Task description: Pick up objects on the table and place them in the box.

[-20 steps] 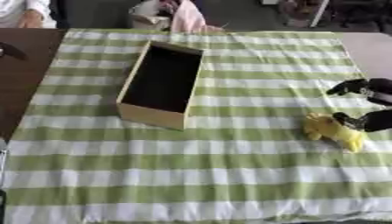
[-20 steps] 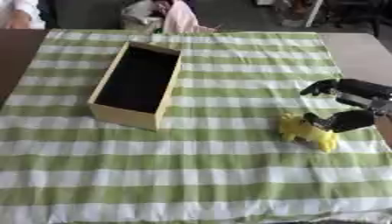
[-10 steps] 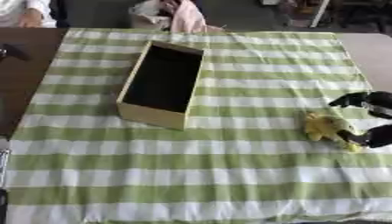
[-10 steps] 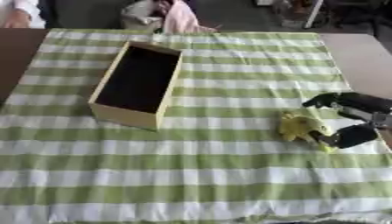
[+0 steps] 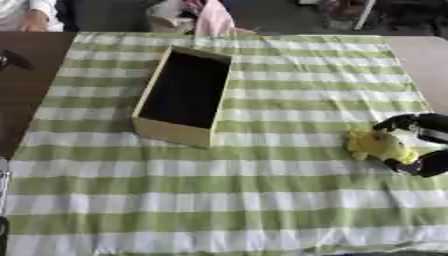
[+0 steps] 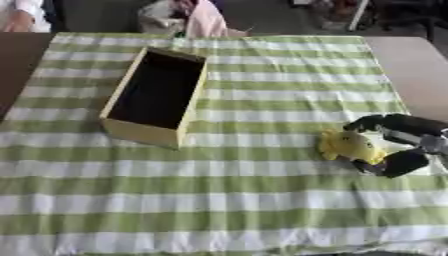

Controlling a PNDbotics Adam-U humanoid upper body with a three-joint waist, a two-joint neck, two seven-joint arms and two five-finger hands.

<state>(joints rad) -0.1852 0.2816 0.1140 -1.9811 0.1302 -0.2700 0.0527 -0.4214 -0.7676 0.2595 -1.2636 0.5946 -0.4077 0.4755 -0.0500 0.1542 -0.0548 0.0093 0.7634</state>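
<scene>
Worktop: covered by a green-and-white checked cloth, soft and slightly rumpled at the near edge.
Box: an open rectangular box with pale wooden walls and a dark interior, set at the left-centre; nothing can be seen inside it, so no placing is judged done.
Right hand: black, at the right edge; its fingers are curled about the toy from the right side, with contact apparent but no lift yet shown.
Yellow plush toy: small, soft and rounded, lying on the cloth well apart from the box; lifting, carrying and release are judged to remain.
Left hand: partly seen at the left edge of the left eye view.
</scene>
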